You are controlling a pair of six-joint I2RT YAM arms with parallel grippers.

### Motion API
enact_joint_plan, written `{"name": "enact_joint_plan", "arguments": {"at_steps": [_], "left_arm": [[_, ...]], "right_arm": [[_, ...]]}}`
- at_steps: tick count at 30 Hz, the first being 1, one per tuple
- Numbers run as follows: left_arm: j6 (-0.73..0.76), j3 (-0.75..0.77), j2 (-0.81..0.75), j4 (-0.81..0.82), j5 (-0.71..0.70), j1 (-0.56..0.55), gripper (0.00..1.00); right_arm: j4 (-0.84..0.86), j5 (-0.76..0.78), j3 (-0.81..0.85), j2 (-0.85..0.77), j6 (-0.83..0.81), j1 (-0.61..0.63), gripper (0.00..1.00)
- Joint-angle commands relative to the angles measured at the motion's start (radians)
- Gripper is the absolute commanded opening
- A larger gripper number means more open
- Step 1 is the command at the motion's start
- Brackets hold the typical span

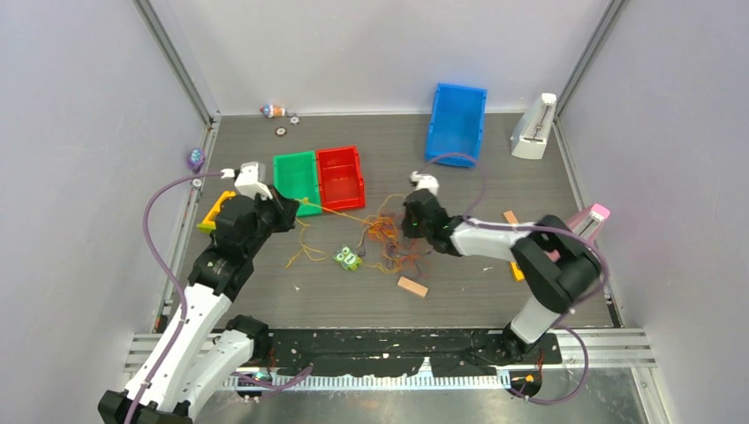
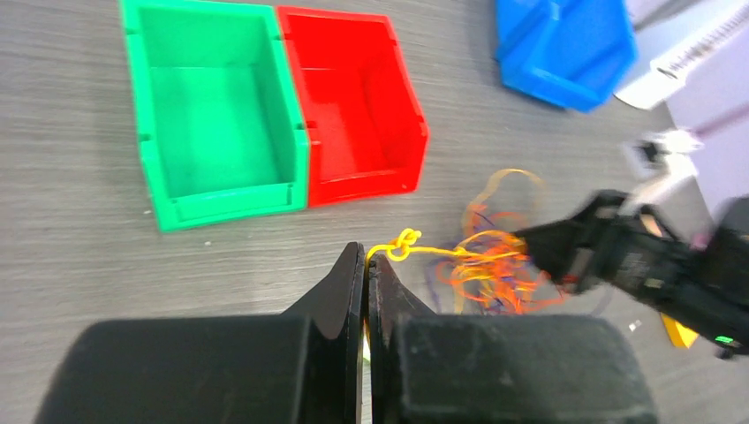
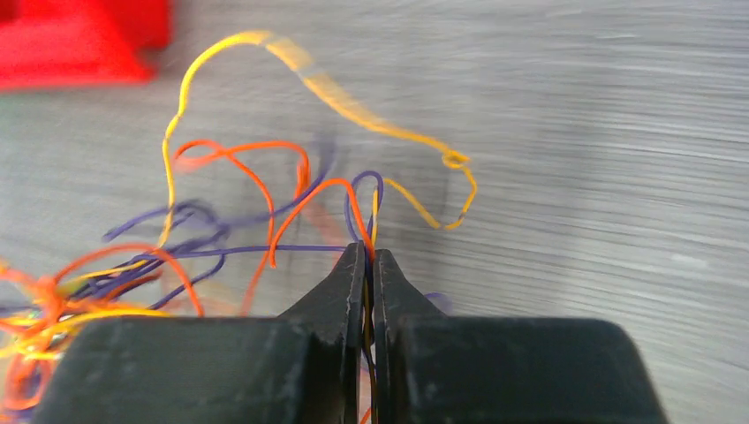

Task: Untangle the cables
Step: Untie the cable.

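The cables [image 1: 389, 237] lie in a loose heap of orange, yellow and purple strands on the bench [image 1: 495, 159], on the near side of the red bin [image 1: 340, 177] and a little to its right. One yellow strand runs taut from the heap toward the bin's near left corner, where the left hand [image 2: 366, 252] has it. The fingers are pressed fully together on the strand, and a small knot sits just beyond the tips. The right hand [image 3: 371, 256] is down in the heap on the side away from the red bin, its fingers also closed tight, pinching an orange, a purple and a yellow strand that loop up out of the tips. The tail of the yellow strand in the left hand hangs down to the bench, nearer than the red bin and slightly to its left. A green bin [image 1: 296, 177] touches the red bin's left side. A blue bin [image 1: 457, 124] stands tilted, well to the right of the red bin and farther back. A small green toy [image 1: 347, 258] rests between the tail and the heap.
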Motion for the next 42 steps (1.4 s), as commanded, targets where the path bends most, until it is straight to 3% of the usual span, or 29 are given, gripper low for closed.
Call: {"name": "enact_joint_plan", "arguments": {"at_steps": [1, 3, 7, 13, 15, 16, 17, 19, 21, 24, 29, 35, 42], "left_arm": [[-0.039, 0.010, -0.020, -0.058, -0.198, 0.026, 0.00], [-0.066, 0.008, -0.015, -0.076, -0.229, 0.037, 0.00], [-0.110, -0.004, -0.003, -0.087, -0.269, 0.060, 0.00], [-0.155, 0.007, 0.026, -0.101, -0.280, 0.091, 0.00], [-0.150, 0.000, 0.025, -0.071, -0.245, 0.091, 0.00], [-0.132, -0.008, 0.032, -0.034, -0.194, 0.091, 0.00], [-0.120, -0.011, 0.050, -0.003, -0.140, 0.091, 0.00], [-0.099, -0.009, 0.100, 0.045, 0.002, 0.091, 0.00], [-0.084, 0.010, 0.162, 0.049, 0.116, 0.090, 0.00], [-0.075, 0.017, 0.206, 0.039, 0.151, 0.089, 0.00], [-0.060, 0.006, 0.148, 0.026, 0.060, 0.089, 0.00], [-0.039, 0.037, 0.071, -0.037, -0.034, 0.089, 0.00], [-0.042, 0.033, 0.051, -0.045, -0.015, 0.089, 0.00]], "right_arm": [[-0.064, 0.099, -0.131, -0.215, 0.039, -0.183, 0.05], [-0.111, 0.123, -0.175, -0.307, 0.041, -0.312, 0.05], [-0.179, 0.191, -0.228, -0.427, 0.043, -0.455, 0.05], [-0.238, 0.332, -0.271, -0.557, 0.113, -0.515, 0.05], [-0.181, 0.228, -0.283, -0.590, 0.059, -0.517, 0.06], [-0.137, 0.085, -0.282, -0.602, -0.011, -0.517, 0.12], [-0.113, 0.012, -0.283, -0.605, -0.061, -0.518, 0.41], [-0.049, -0.155, -0.290, -0.610, -0.093, -0.512, 0.80], [-0.019, -0.255, -0.281, -0.605, -0.127, -0.486, 0.92], [-0.028, -0.306, -0.246, -0.566, -0.204, -0.381, 0.96], [0.016, -0.390, -0.178, -0.470, -0.306, -0.210, 1.00], [0.018, -0.326, -0.025, -0.284, -0.360, -0.011, 0.98], [0.038, -0.289, 0.122, -0.083, -0.337, 0.093, 0.94]]}}
